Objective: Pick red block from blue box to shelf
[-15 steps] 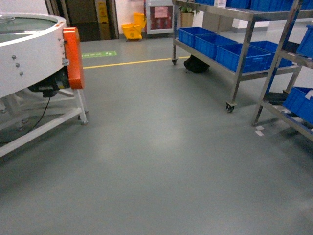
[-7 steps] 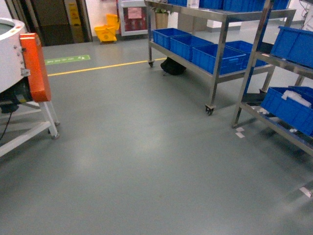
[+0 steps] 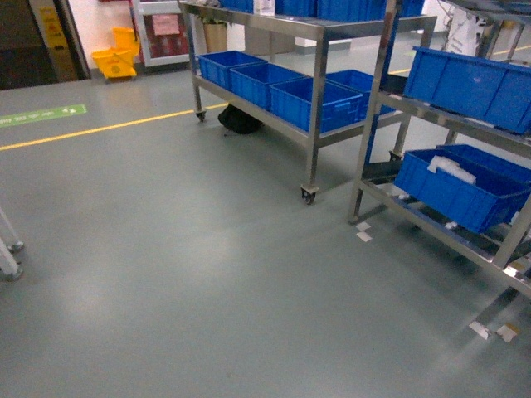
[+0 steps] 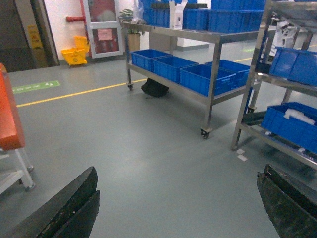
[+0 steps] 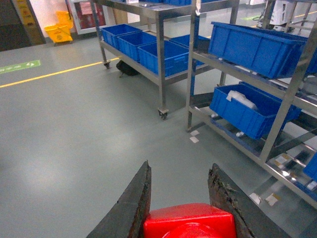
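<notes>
The red block fills the bottom of the right wrist view, and my right gripper is shut on it, one dark finger against each side. My left gripper is open, its fingers wide apart over bare grey floor. The shelf, a steel rack with tilted rails, stands at the right of the head view. It also shows ahead on the right in the right wrist view and the left wrist view. The blue box is out of view. Neither gripper shows in the head view.
Dark blue crates sit on the shelf's tiers. A wheeled steel cart with more blue crates stands behind it, a black bag underneath. Farther back are a yellow mop bucket and a yellow floor line. An orange machine panel is at left.
The head view has swung right. The white machine with the orange panel has slid out at the left, and the cart and shelf have moved toward the middle and closer.
</notes>
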Robot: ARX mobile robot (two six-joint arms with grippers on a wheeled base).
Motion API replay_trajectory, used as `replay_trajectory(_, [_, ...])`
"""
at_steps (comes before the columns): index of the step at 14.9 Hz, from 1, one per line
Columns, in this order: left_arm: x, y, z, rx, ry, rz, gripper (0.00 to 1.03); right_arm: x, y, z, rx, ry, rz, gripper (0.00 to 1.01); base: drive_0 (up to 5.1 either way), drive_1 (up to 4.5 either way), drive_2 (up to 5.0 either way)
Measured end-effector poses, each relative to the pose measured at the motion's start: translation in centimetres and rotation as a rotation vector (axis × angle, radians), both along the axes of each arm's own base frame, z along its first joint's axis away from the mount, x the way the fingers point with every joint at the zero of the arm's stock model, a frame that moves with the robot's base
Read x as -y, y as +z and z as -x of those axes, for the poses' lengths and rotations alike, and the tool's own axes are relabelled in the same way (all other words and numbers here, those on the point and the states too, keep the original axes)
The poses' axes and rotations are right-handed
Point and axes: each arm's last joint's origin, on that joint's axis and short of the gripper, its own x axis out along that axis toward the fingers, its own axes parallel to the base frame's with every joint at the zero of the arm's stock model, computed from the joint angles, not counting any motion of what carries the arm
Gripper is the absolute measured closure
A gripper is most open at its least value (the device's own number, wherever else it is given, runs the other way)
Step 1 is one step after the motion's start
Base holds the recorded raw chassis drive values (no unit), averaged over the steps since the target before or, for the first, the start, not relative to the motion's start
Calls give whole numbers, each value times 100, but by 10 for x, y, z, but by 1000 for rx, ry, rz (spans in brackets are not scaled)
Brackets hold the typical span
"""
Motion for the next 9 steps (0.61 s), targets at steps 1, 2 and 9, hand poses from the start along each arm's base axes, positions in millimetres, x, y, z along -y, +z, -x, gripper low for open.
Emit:
replay_trajectory(1, [0,0,0,-2,0,0,5,0,1,0,12,1,0,73,-193,240,-626])
replay_trajectory(2, [0,0,0,-1,0,0,5,0,0,0,5,0,0,73,-182,232,-596])
replay_trajectory(9, [0,0,0,-2,0,0,5,0,0,0,8,0,1,73,-153,-153,-153])
